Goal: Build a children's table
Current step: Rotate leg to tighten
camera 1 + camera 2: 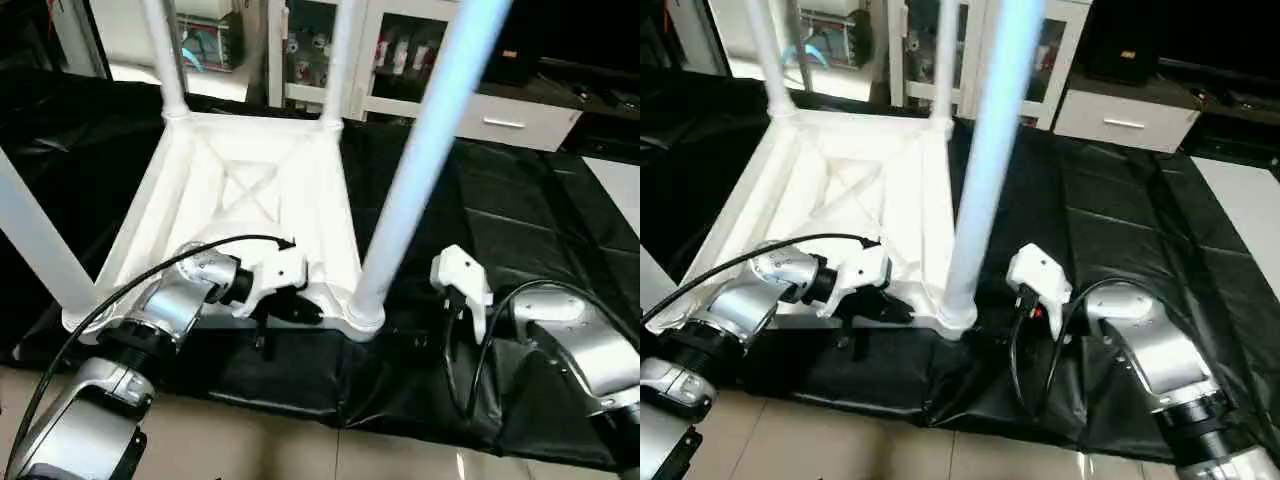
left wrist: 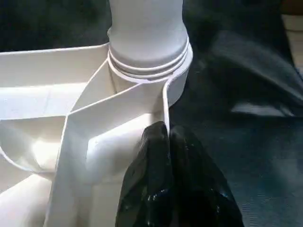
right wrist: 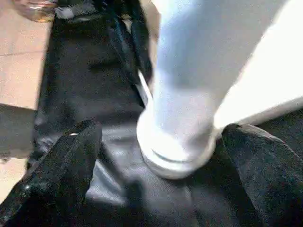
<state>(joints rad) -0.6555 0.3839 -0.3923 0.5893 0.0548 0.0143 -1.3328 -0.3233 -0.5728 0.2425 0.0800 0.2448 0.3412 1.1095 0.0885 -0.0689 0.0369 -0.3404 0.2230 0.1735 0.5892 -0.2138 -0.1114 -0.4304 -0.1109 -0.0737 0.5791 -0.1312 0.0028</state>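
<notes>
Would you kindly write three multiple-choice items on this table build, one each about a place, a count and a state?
1. The tabletop lies on:
A. a black sheet
B. a wooden bench
C. grass

2. Legs standing in corner sockets:
A. one
B. two
C. four

3. The right gripper is:
A. clamped on a leg
B. open beside the near leg
C. holding a screwdriver

Answers: 1 A, the black sheet spreads under it. 2 C, a leg rises from every corner. 3 B, its fingers stand apart on either side of the near leg, without touching it.
</notes>
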